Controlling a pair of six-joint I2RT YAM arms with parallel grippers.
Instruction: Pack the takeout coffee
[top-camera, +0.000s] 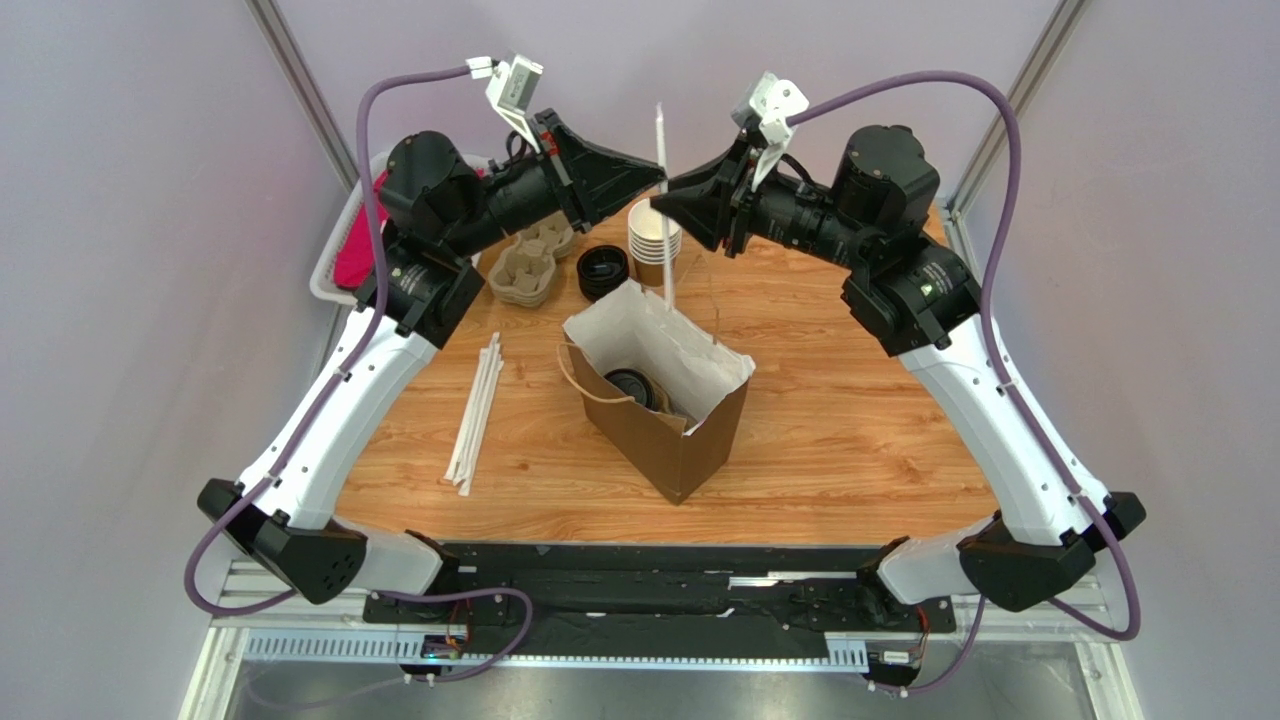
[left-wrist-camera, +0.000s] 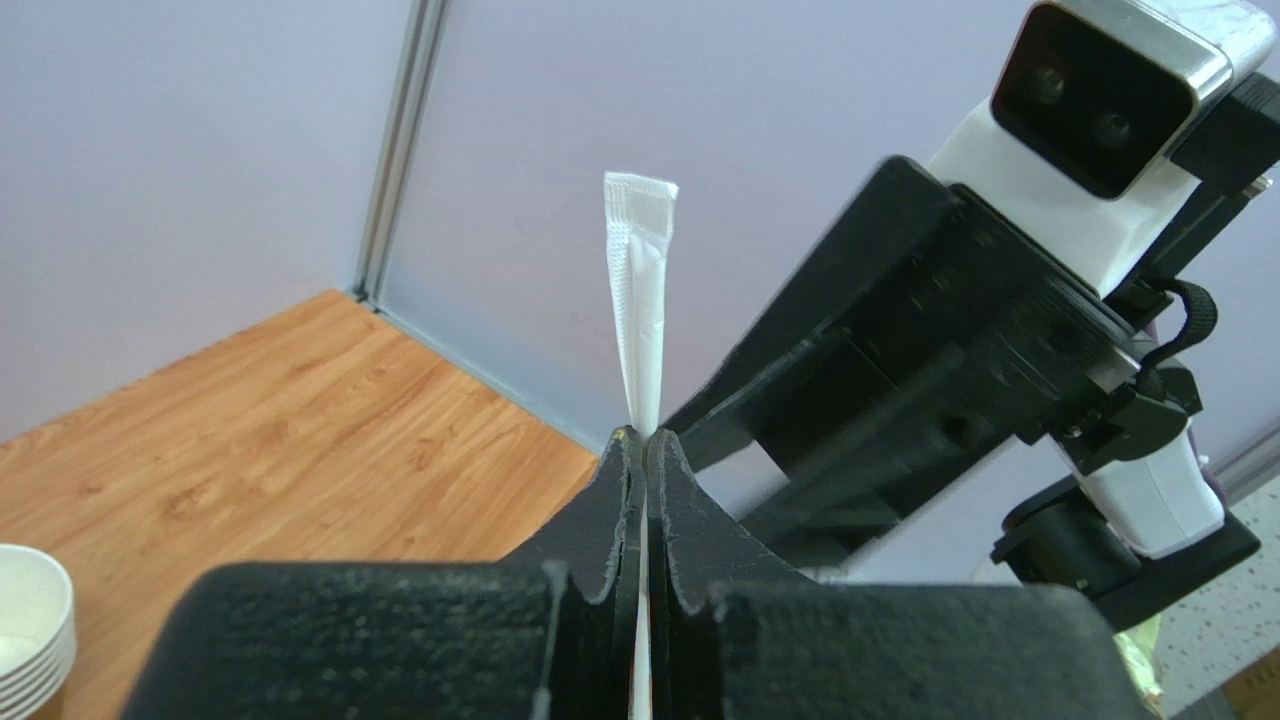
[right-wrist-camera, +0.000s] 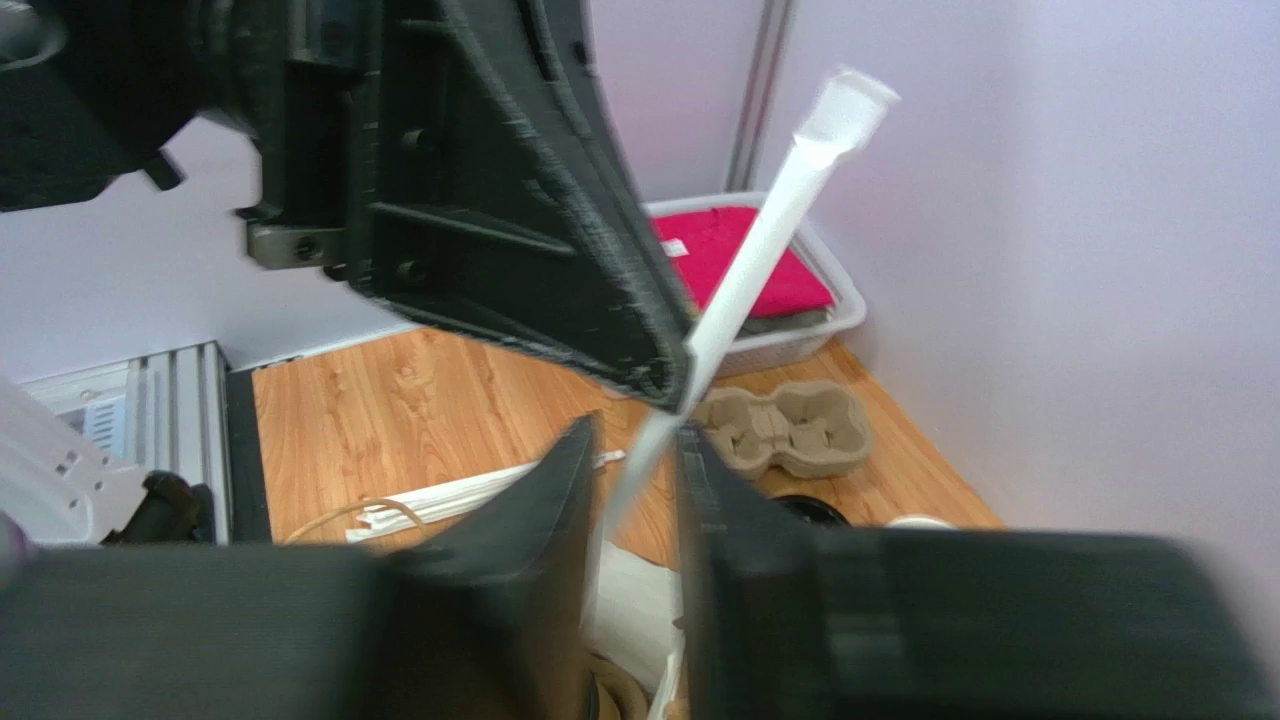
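Observation:
The takeout coffee stands inside the open brown paper bag at the table's middle; only its black lid shows. My left gripper is above and behind the bag, shut on a white paper-wrapped straw that it holds upright. In the left wrist view the jaws pinch the straw. My right gripper faces the left one tip to tip. In the right wrist view its jaws stand apart with the straw running between them, just below the left gripper.
A stack of white-rimmed cups, a pile of black lids and a pulp cup carrier sit behind the bag. Loose wrapped straws lie left of it. A white bin with red cloth is at the far left.

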